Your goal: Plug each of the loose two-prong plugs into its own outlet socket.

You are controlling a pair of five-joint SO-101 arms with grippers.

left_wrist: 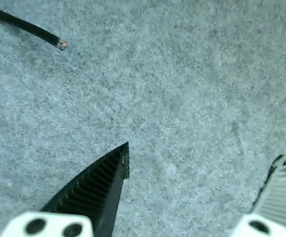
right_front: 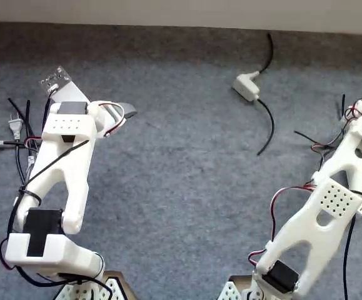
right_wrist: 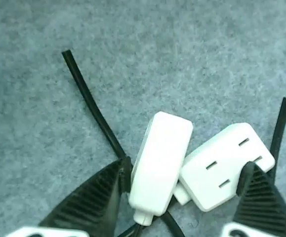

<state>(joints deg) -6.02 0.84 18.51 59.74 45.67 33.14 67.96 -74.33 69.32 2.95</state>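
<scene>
Jaws gape on both arms (right pair straddling two socket (right_wrist: 224, 165) blocks).

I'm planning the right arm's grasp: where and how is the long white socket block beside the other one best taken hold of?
Probably grip the white socket block across its two long sides, mid-body, coming down from above, since it lies flat on the carpet. The other socket block crowds one side, and the right gripper is open astride both, so one finger would need to slip between them.
</scene>
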